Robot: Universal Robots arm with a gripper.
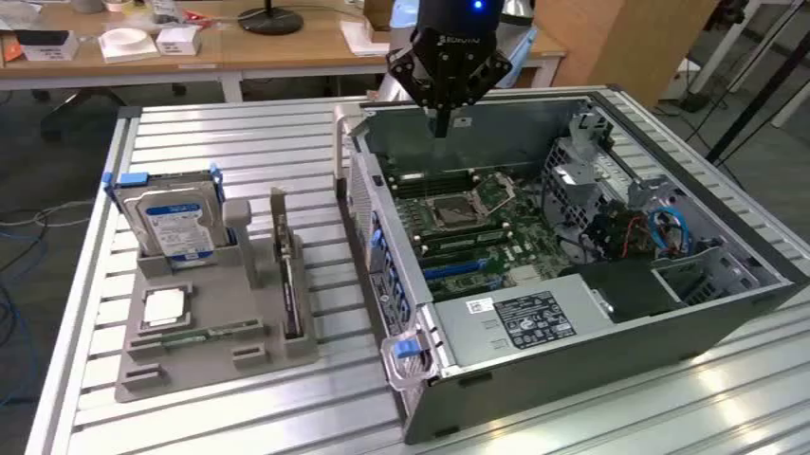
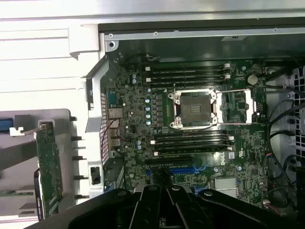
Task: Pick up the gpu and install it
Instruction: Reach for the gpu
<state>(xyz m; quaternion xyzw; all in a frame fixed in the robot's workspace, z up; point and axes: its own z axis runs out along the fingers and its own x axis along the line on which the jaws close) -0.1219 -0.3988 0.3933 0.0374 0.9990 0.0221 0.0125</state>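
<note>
The tool [image 1: 441, 121], fingers pressed together and empty, hangs over the open computer case [image 1: 570, 379], well apart from the gpu [image 1: 288, 275], a thin green card, dark along 1 face, standing on edge in a grey holder [image 1: 203, 360] on the tabletop [image 1: 228, 142]. A clean pick calls for a square grip on its upper edge.

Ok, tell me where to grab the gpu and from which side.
Take the gpu by its upper edge, coming down from above: it stands on edge in a slot of the gray holder, so probably only its top and flat faces are free to pinch.
</note>
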